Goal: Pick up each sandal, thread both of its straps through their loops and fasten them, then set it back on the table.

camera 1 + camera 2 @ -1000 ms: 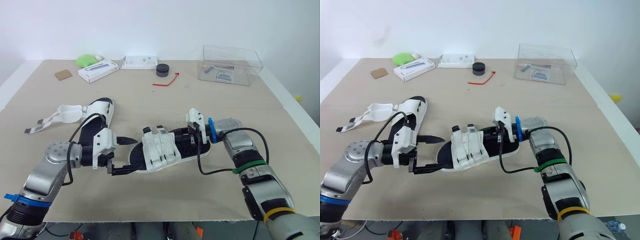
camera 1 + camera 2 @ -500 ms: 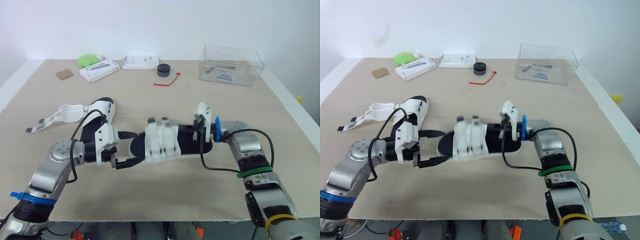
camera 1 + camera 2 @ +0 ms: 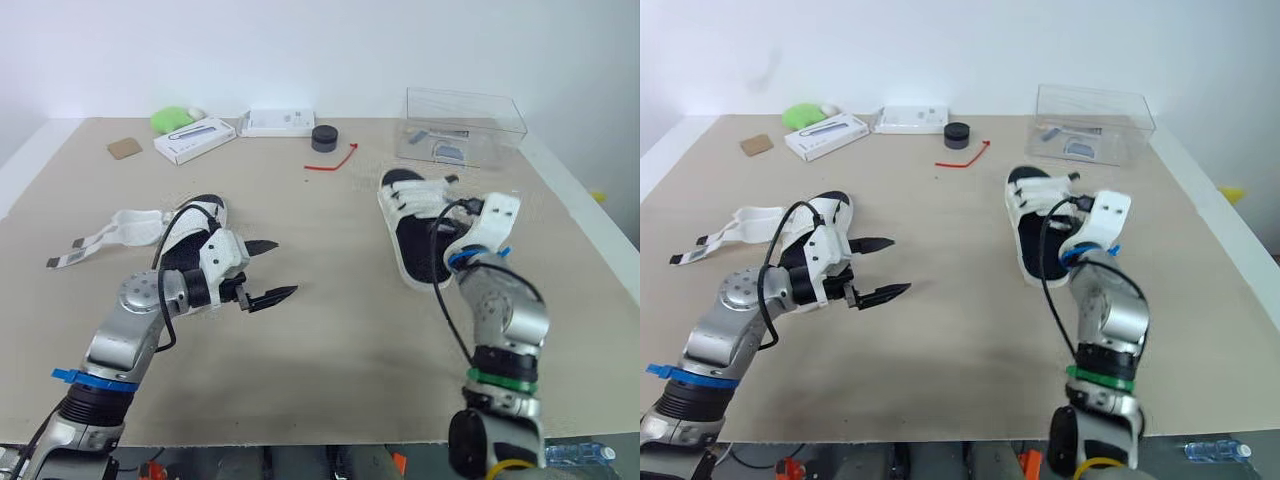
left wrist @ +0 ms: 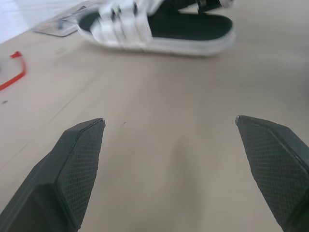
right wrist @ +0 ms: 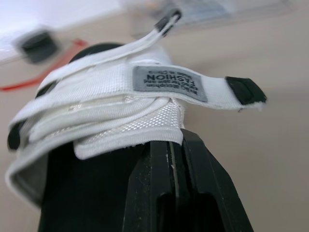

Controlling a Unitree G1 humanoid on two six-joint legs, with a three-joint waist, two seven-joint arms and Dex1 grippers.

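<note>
One sandal (image 3: 412,238), black footbed with white straps (image 5: 145,94), is at the right of the table, toe pointing away. My right gripper (image 5: 171,145) is shut on it at its right edge, just under the straps. I cannot tell whether the sole touches the table. The other sandal (image 3: 192,232) lies at the left with its white straps (image 3: 128,227) spread open to the left. My left gripper (image 3: 284,267) hovers open over bare table just right of that sandal, with nothing between its fingertips (image 4: 91,130). The held sandal (image 4: 159,31) lies well beyond it.
Along the far edge are a clear plastic box (image 3: 462,128), a red tie (image 3: 333,160), a black round cap (image 3: 323,138), two white boxes (image 3: 196,140) (image 3: 277,123), a green object (image 3: 173,120) and a brown card (image 3: 124,148).
My right arm swung the sandal from the table's middle to the right and turned its toe away. My left gripper, earlier around the toe, now stands apart from it, still open.
</note>
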